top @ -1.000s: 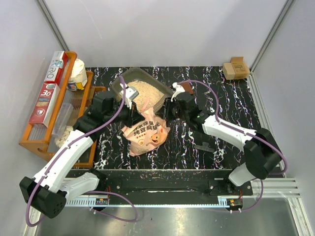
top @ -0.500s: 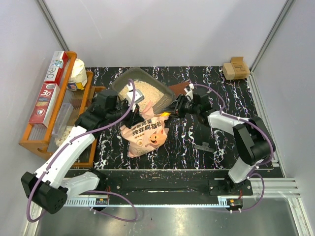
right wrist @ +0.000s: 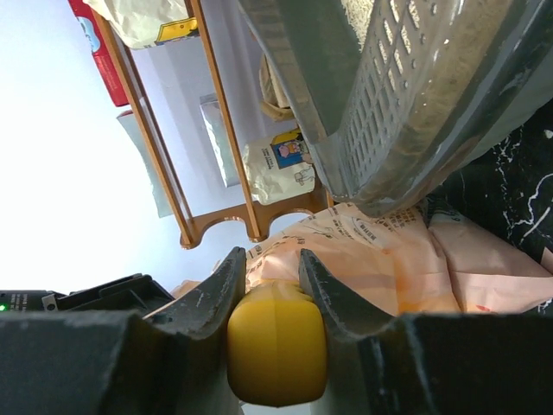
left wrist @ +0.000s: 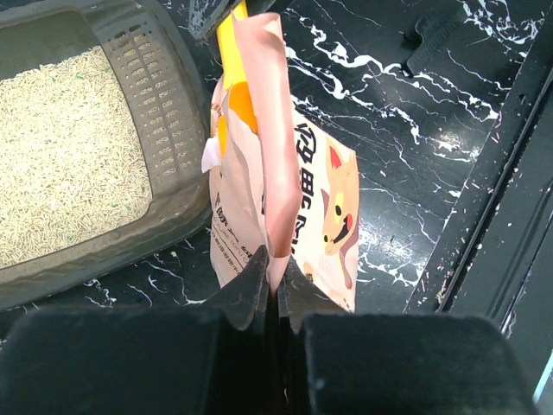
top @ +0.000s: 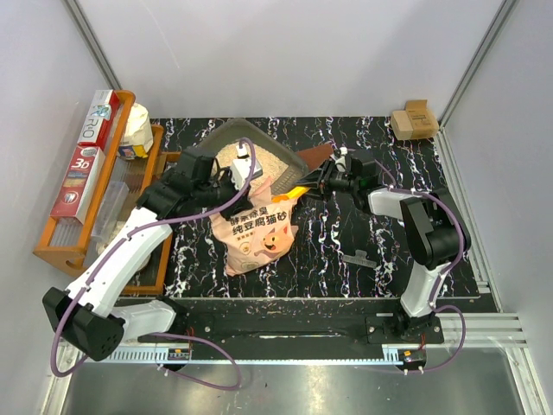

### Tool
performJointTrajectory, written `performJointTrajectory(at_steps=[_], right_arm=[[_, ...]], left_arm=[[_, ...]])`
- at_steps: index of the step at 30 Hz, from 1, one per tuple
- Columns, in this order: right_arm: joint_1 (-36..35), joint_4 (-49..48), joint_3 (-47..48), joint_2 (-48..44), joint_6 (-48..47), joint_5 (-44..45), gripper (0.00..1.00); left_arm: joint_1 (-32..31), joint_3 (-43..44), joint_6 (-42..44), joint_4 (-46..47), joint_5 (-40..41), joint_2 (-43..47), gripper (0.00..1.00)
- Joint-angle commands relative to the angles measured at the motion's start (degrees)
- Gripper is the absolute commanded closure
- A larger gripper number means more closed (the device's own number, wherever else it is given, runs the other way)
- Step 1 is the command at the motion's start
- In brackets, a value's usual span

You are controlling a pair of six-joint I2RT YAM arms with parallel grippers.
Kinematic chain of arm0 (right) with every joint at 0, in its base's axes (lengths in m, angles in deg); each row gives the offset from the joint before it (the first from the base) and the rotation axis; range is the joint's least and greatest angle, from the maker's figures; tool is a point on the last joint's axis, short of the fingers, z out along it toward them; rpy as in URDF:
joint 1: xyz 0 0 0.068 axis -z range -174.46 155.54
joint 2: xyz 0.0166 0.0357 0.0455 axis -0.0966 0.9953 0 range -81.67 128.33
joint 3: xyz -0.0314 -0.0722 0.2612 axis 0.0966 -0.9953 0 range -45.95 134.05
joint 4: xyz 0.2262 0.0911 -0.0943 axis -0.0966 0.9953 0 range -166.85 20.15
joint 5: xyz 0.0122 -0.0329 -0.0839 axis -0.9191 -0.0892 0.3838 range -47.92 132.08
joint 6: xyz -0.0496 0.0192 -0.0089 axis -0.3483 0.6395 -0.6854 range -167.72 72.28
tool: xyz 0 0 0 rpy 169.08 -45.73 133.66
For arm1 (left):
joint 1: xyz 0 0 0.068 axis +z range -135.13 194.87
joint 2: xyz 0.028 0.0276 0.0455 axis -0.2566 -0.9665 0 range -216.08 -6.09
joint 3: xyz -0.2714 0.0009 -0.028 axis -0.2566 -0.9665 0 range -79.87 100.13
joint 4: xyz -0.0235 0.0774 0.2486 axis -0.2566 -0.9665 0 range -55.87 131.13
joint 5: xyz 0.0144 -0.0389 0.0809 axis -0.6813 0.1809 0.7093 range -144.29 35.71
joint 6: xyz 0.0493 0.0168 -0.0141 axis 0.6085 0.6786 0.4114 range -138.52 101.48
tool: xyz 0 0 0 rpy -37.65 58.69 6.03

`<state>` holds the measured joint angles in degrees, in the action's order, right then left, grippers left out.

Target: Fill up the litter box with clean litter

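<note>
– Currently, what is the hazard?
– The left gripper (left wrist: 272, 281) is pinched tight on the pink bag's (left wrist: 285, 173) top edge, and the right gripper (right wrist: 272, 259) clamps the yellow scoop (right wrist: 276, 346). The litter box (left wrist: 164, 112), holding clean litter (left wrist: 60, 156), sits just behind the bag. If the film slips, granules would likely spill onto the table (left wrist: 389, 130).
</note>
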<state>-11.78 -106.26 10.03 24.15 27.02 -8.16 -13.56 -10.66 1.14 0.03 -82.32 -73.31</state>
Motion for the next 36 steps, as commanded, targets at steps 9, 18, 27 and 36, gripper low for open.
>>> performJointTrajectory(at_steps=[9,18,27,36], right_arm=[[8.09,-6.54,5.53,-2.63,0.86,-2.49,1.00],[10.37,-8.62,5.72,0.35,3.47,-1.79,1.00],[12.22,-4.53,6.50,0.44,5.42,-4.68,1.00],[10.82,6.46,15.03,-2.99,-4.52,-6.97,1.00]], left_arm=[[-2.33,6.64,9.68,-3.28,0.70,0.25,1.00],[-2.78,9.10,12.24,-2.49,1.14,-2.04,1.00],[-3.30,9.81,16.28,-5.74,3.33,-0.63,1.00],[-3.83,9.45,15.85,-5.13,3.33,-0.54,1.00]])
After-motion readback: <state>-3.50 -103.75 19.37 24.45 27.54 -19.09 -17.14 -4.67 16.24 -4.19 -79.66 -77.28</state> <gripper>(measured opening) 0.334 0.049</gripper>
